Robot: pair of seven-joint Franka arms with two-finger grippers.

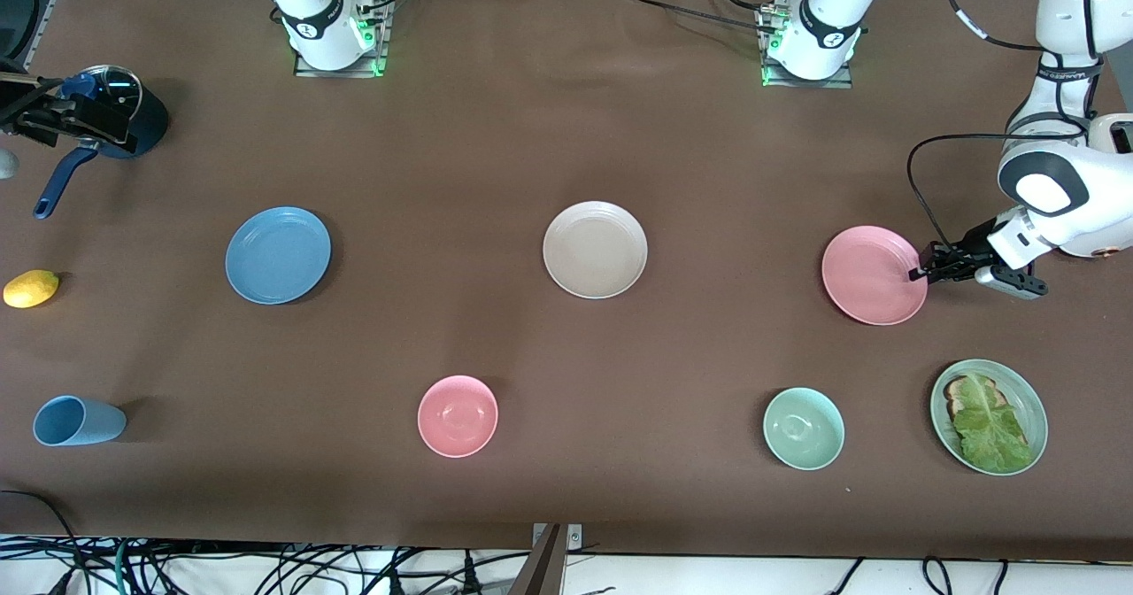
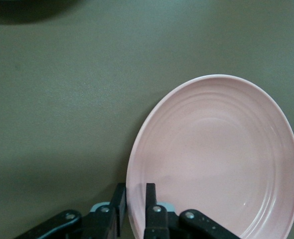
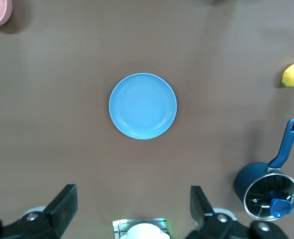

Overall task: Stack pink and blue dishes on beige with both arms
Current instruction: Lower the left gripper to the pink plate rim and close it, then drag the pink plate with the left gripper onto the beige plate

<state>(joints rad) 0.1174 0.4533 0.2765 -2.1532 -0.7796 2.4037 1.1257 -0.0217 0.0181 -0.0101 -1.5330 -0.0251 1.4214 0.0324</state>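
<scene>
**Currently: left gripper closing on the pink plate's rim, right gripper spread high over the table**

From my remote station I read the left gripper (image 1: 921, 273) low at the pink plate (image 1: 874, 275), at the rim that faces the left arm's end of the table. In the left wrist view its fingers (image 2: 150, 199) straddle that rim, one inside the dish and one outside, not yet closed on the edge of the plate (image 2: 214, 154). The pink plate lies flat on the brown table (image 1: 566, 135).

At the middle of the table lies the beige plate (image 1: 595, 250), flat and bare. The blue plate (image 1: 278, 254) lies flat toward the right arm's end, well apart from the beige one.

I see the right gripper (image 3: 132, 204) in the front view and through its own wrist camera: its fingers (image 3: 63, 201) are spread wide and hold nothing, high above the table, with the blue plate (image 3: 143, 106) in view below.

Nearer to the front camera stand a pink bowl (image 1: 458, 415), a green bowl (image 1: 804, 428), a blue cup (image 1: 78, 421) lying on its side, and a green plate (image 1: 1027, 400) carrying lettuce (image 1: 987, 431). Toward the right arm's end I also see a lemon (image 1: 31, 288) and a dark blue saucepan (image 1: 115, 121) with a glass lid.
</scene>
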